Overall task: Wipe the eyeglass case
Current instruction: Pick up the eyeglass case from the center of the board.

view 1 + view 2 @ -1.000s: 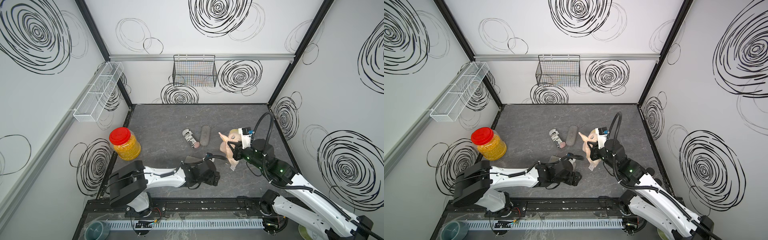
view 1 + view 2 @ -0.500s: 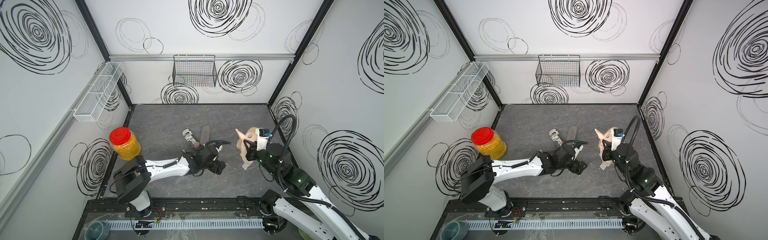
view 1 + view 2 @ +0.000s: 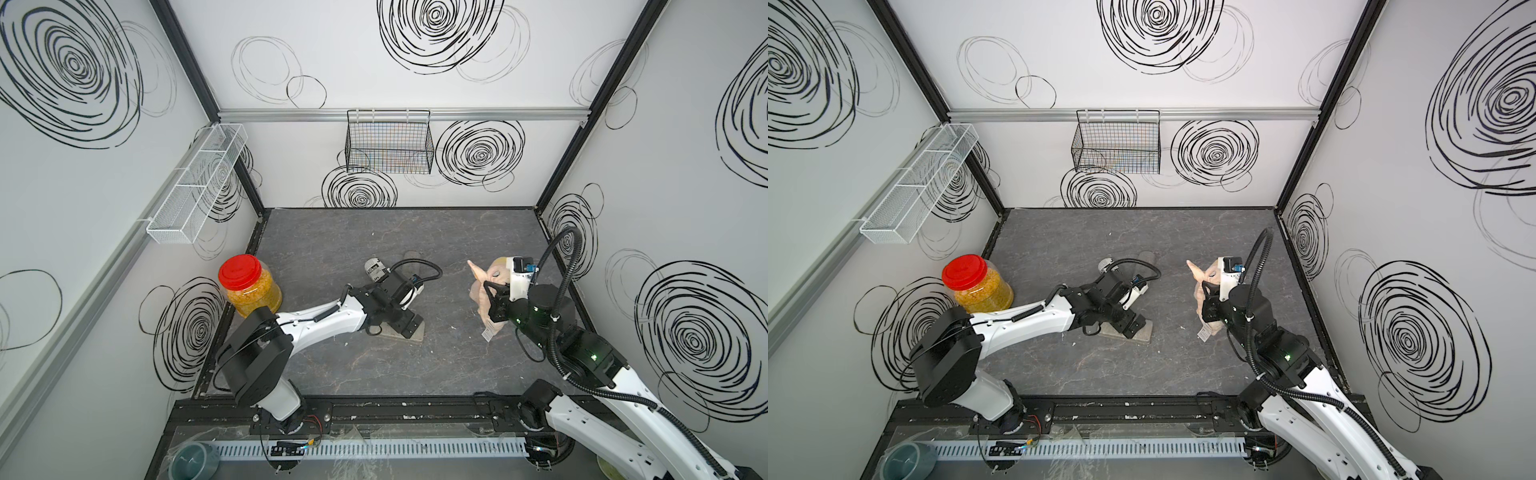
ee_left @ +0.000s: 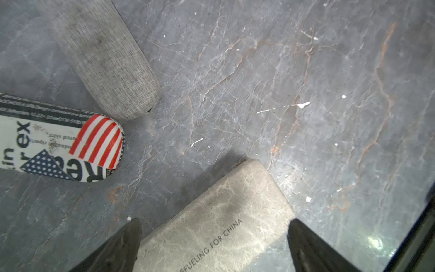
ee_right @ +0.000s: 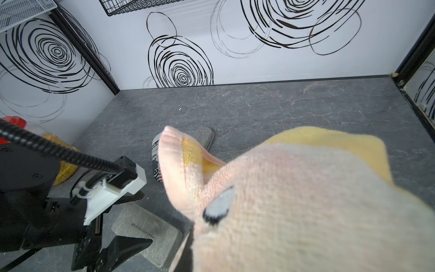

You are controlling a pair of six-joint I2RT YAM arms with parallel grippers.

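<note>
Both top views: left gripper (image 3: 398, 328) (image 3: 1125, 326) sits low over table (image 3: 332, 232), jaws spread wide. Eyeglass case (image 3: 417, 336) (image 3: 1142, 335) lies flat under and btwn them, not gripped. Right gripper (image 3: 496, 299) is well apart from it, clamped on cloth (image 3: 478, 286), which hangs below it.

Left wrist: fingers (image 4: 127, 242) stand either side of eyeglass case (image 4: 211, 223). Grey pouch (image 4: 106, 58) and flag-print tube (image 4: 70, 146) lie just beyond the fingertips.

Right wrist: cloth (image 5: 294, 200) fills lower right of view and hides the fingers. Eyeglass case (image 5: 146, 230) shows past it, under left gripper (image 5: 113, 247).
</note>
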